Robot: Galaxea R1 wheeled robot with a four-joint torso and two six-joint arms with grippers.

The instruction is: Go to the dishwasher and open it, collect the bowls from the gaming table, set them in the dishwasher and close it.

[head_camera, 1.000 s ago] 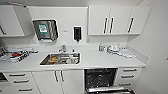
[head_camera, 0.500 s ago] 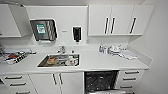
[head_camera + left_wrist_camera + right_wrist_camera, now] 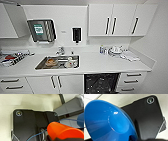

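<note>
Orange plastic takes up the lower right of my left wrist view, an orange bowl (image 3: 63,131) that looks carried by the left gripper, while the right wrist view has a blue bowl (image 3: 109,121) up close; I cannot tell how either gripper's fingers sit. Ahead, from left to right, I see the sink (image 3: 58,62) in the white worktop (image 3: 105,65), then the dishwasher (image 3: 100,83) standing open and dark below. My worry is an insecure hold: a bump could spill a bowl short of the rack.

Left wrist plate (image 3: 28,125) and right wrist plate (image 3: 149,119) dark.
</note>
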